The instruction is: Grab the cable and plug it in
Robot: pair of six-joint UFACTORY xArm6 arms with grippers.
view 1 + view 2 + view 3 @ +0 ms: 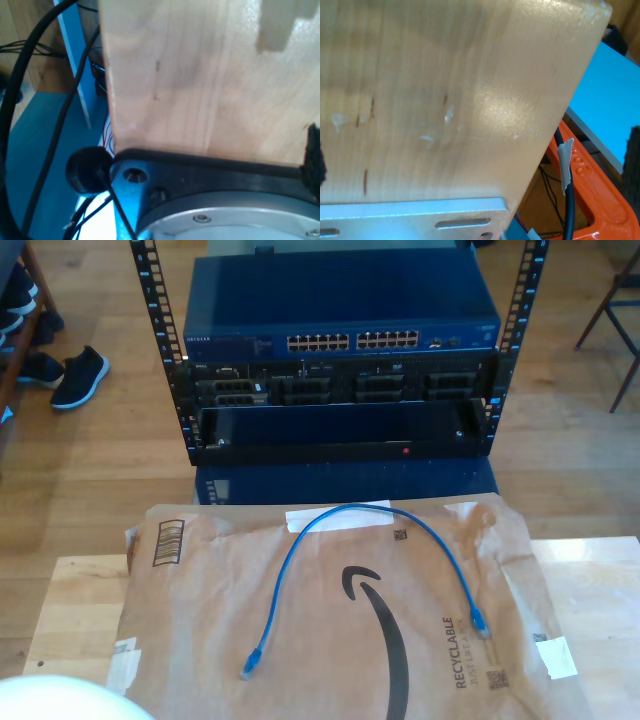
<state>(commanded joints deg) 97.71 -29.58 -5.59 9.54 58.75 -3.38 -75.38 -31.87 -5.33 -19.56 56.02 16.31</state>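
Brown paper [330, 640], printed with a black arrow and the word RECYCLABLE, is lying nearest the exterior camera, spread over a pale wooden counter [70, 610].

Item 1, the cable [345, 512]: thin, bright blue, lying loose on the paper in an arch. One plug [249, 667] is resting toward the exterior view's left, the other plug [480, 622] toward its right; the top of the arch is crossing a white label [335, 517] at the far edge of the paper. Nothing is touching it.

Item 2, the rack [340, 350]: standing on the floor beyond the counter, carrying a blue network switch [340, 338] with a row of ports [350, 341] and darker units below it. No blue cable is sitting in any port.

Item 3, my first pincer and my second pincer: each wrist view is looking across a pale wooden board at close range, [200, 80] and [430, 90]. Both pincers are spread wide. Black robot cabling [30, 110] and an orange clamp [590, 195] are showing at the margins.

Step in hand, by judgement: the very start, with the grab not yet begun. The next move is calling for a pincer to be brought over the paper, spread wide, and lowered just behind one plug, so the plug can be steered toward a free port on the switch.
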